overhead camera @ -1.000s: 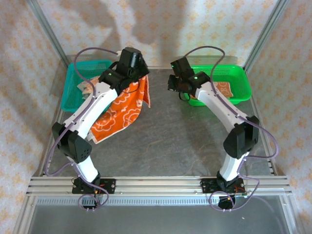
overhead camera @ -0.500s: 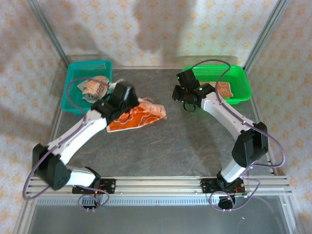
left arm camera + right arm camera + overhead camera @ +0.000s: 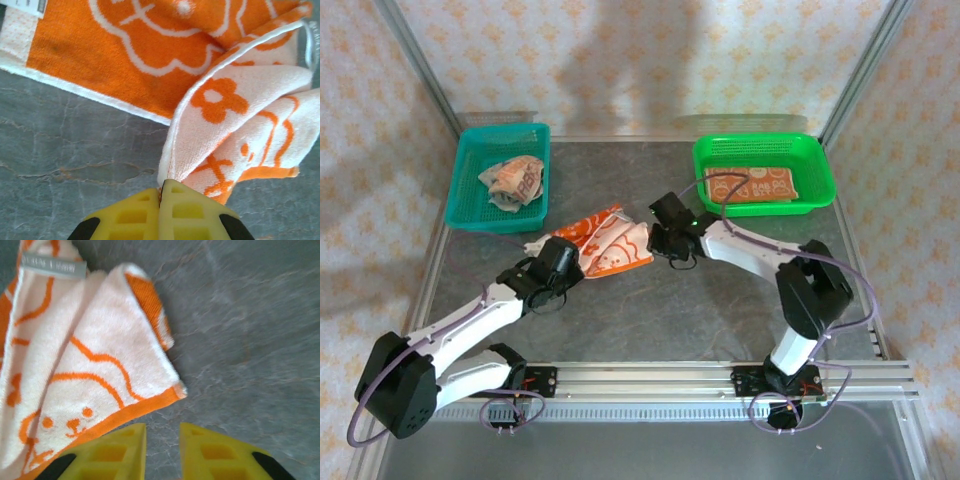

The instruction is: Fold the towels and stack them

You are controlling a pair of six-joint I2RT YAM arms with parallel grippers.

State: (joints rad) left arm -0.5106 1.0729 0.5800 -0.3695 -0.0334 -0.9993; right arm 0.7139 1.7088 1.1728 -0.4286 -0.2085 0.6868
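Observation:
An orange and cream towel (image 3: pixel 607 243) lies crumpled on the grey table, left of centre. My left gripper (image 3: pixel 572 262) sits at its near left side. In the left wrist view, the left gripper (image 3: pixel 161 186) is shut on a cream fold of the towel (image 3: pixel 210 85). My right gripper (image 3: pixel 666 243) is low at the towel's right edge. In the right wrist view it (image 3: pixel 162 440) stands open, with bare table between the fingers, just short of the towel's orange-bordered corner (image 3: pixel 100 370). A second towel (image 3: pixel 513 182) lies bunched in the teal basket. A third towel (image 3: pixel 761 187) lies flat in the green basket.
The teal basket (image 3: pixel 466 190) stands at the back left and the green basket (image 3: pixel 817 165) at the back right. Grey table (image 3: pixel 720 300) stretches in front of both arms. An aluminium rail (image 3: pixel 650 378) runs along the near edge. Patterned walls close in the sides and back.
The left arm has brought the towel down from hanging in the air onto the table and drawn back toward the near side. The right arm has dropped and swung left to the towel's right edge.

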